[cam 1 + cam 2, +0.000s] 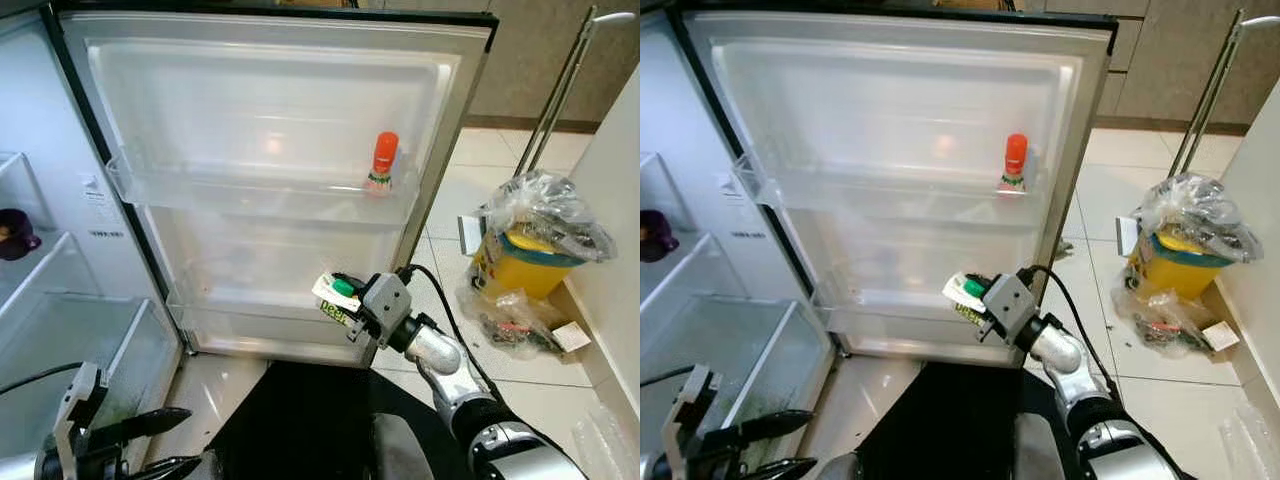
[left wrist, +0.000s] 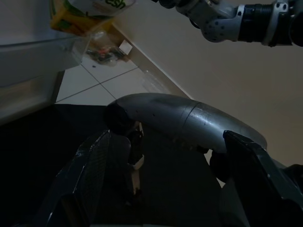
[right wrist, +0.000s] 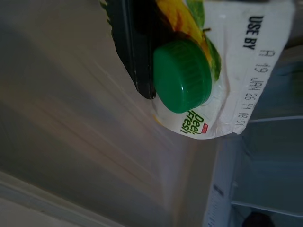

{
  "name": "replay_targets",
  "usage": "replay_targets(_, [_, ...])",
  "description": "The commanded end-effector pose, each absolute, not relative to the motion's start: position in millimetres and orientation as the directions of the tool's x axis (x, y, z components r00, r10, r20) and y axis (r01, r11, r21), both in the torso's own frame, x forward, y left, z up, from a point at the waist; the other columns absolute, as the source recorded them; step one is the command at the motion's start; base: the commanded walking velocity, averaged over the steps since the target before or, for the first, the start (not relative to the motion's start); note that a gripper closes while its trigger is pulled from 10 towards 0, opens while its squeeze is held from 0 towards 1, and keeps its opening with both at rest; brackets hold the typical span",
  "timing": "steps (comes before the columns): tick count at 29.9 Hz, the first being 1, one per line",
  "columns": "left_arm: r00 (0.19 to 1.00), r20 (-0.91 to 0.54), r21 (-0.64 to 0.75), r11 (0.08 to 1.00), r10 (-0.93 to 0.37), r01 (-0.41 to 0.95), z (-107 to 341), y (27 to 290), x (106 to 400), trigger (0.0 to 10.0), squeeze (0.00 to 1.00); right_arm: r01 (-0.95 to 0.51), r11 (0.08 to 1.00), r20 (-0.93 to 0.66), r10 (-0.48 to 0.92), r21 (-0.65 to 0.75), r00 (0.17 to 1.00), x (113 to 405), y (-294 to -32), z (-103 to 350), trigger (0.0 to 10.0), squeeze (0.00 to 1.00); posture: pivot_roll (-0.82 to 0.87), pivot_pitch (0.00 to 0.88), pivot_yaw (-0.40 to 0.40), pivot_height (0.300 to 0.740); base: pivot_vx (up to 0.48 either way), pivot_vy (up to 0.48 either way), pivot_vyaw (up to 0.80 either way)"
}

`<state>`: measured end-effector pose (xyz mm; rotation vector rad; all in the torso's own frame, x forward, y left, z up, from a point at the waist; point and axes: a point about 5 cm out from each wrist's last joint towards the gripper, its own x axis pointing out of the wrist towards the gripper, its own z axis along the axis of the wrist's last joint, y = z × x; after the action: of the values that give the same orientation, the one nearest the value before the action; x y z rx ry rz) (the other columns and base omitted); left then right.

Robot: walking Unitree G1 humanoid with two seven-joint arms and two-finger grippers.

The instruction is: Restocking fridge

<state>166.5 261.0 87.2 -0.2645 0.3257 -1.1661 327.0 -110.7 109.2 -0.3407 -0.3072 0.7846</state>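
Observation:
A white juice carton (image 1: 335, 298) with a green cap (image 3: 182, 75) is held tilted in front of the lower shelf (image 1: 260, 325) of the open fridge door. My right gripper (image 1: 345, 303) is shut on the juice carton, and one black finger (image 3: 135, 47) lies along it beside the cap. A bottle with an orange cap (image 1: 382, 163) stands on the upper door shelf (image 1: 250, 195) at its right end. My left gripper (image 1: 160, 445) hangs low at the left by the fridge's bottom drawer, open with nothing between its fingers (image 2: 94, 175).
The fridge interior (image 1: 40, 290) stands open on the left with a dark purple item (image 1: 15, 233) on a shelf. On the tiled floor to the right stand a yellow bin in a plastic bag (image 1: 535, 240), mop handles (image 1: 560, 90) and a white wall.

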Motion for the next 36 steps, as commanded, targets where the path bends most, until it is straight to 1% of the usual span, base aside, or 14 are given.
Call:
replay_targets(1, [0.355, -0.142, -0.362, 0.382, -0.924, 0.85, 92.3, 267.7, 164.8, 10.0, 0.0, -0.664, 0.633, 0.122, 0.754, -0.397, 0.646, 323.9, -104.9, 103.9, 10.0, 0.0, 0.03, 0.195, -0.036, 0.551, 0.0, 0.0, 0.0])
replay_targets(4, [0.353, -0.144, -0.362, 0.381, -0.925, 0.851, 92.9, 267.5, 164.6, 10.0, 0.0, -0.678, 0.614, 0.118, 0.77, -0.404, 0.627, 323.6, -102.1, 104.7, 10.0, 0.0, 0.03, 0.197, -0.036, 0.551, 0.0, 0.0, 0.0])
replay_targets(6, [0.35, -0.145, -0.364, 0.379, -0.926, 0.851, 94.0, 267.0, 163.9, 10.0, 0.0, -0.713, 0.559, 0.114, 0.814, -0.424, 0.57, 321.6, -96.4, 107.5, 10.0, 0.0, 0.03, 0.202, -0.038, 0.551, 0.0, 0.0, 0.0])
replay_targets(8, [0.35, -0.145, -0.364, 0.379, -0.926, 0.851, 94.0, 267.0, 163.9, 10.0, 0.0, -0.713, 0.559, 0.114, 0.814, -0.424, 0.57, 321.6, -96.4, 107.5, 10.0, 0.0, 0.03, 0.202, -0.038, 0.551, 0.0, 0.0, 0.0])
replay_targets(10, [0.348, -0.145, -0.365, 0.377, -0.926, 0.851, 94.2, 266.8, 163.8, 10.0, 0.0, -0.727, 0.528, 0.114, 0.836, -0.439, 0.537, 320.2, -93.8, 109.6, 10.0, 0.0, 0.03, 0.203, -0.038, 0.551, 0.0, 0.0, 0.0])
replay_targets(13, [0.345, -0.144, -0.367, 0.374, -0.928, 0.852, 94.6, 265.3, 163.3, 10.0, 0.0, -0.715, 0.429, 0.108, 0.887, -0.553, 0.449, 319.8, -89.5, 122.9, 10.0, 0.0, 0.03, 0.205, -0.041, 0.551, 0.0, 0.0, 0.0])
replay_targets(16, [0.344, -0.144, -0.368, 0.373, -0.928, 0.852, 94.8, 264.8, 163.0, 10.0, 0.0, -0.706, 0.403, 0.103, 0.898, -0.583, 0.427, 319.9, -88.8, 126.6, 10.0, 0.0, 0.03, 0.205, -0.041, 0.551, 0.0, 0.0, 0.0])
replay_targets(18, [0.345, -0.145, -0.369, 0.374, -0.927, 0.851, 95.2, 264.5, 162.1, 10.0, 0.0, -0.684, 0.329, 0.081, 0.926, -0.651, 0.369, 319.1, -85.5, 133.7, 10.0, 0.0, 0.03, 0.207, -0.045, 0.551, 0.0, 0.0, 0.0])
replay_targets(22, [0.345, -0.146, -0.37, 0.375, -0.927, 0.85, 95.8, 264.3, 160.8, 10.0, 0.0, -0.679, 0.271, 0.046, 0.943, -0.682, 0.33, 317.9, -83.5, 134.7, 10.0, 0.0, 0.04, 0.209, -0.048, 0.551, 0.0, 0.0, 0.0])
replay_targets(23, [0.345, -0.146, -0.37, 0.375, -0.927, 0.85, 95.8, 264.3, 160.8, 10.0, 0.0, -0.679, 0.271, 0.046, 0.943, -0.682, 0.33, 317.9, -83.5, 134.7, 10.0, 0.0, 0.04, 0.209, -0.048, 0.551, 0.0, 0.0, 0.0])
replay_targets(25, [0.346, -0.147, -0.37, 0.376, -0.927, 0.85, 96.0, 264.3, 159.9, 10.0, 0.0, -0.671, 0.212, -0.009, 0.951, -0.71, 0.309, 315.9, -84.3, 130.8, 10.0, 0.0, 0.04, 0.209, -0.048, 0.551, 0.0, 0.0, 0.0])
replay_targets(31, [0.346, -0.149, -0.372, 0.377, -0.926, 0.848, 96.5, 264.3, 158.4, 10.0, 0.0, -0.653, 0.153, -0.086, 0.944, -0.742, 0.319, 316.6, -89.5, 125.7, 10.0, 0.0, 0.04, 0.213, -0.048, 0.551, 0.0, 0.0, 0.0])
replay_targets(35, [0.346, -0.149, -0.373, 0.377, -0.926, 0.848, 96.8, 264.3, 158.1, 10.0, 0.0, -0.635, 0.126, -0.129, 0.932, -0.762, 0.34, 318.7, -94.3, 123.7, 10.0, 0.0, 0.04, 0.213, -0.048, 0.551, 0.0, 0.0, 0.0])
replay_targets(36, [0.345, -0.149, -0.374, 0.376, -0.927, 0.848, 97.1, 264.2, 158.0, 10.0, 0.0, -0.621, 0.131, -0.145, 0.917, -0.772, 0.373, 322.2, -98.4, 124.0, 10.0, 0.0, 0.04, 0.215, -0.048, 0.551, 0.0, 0.0, 0.0])
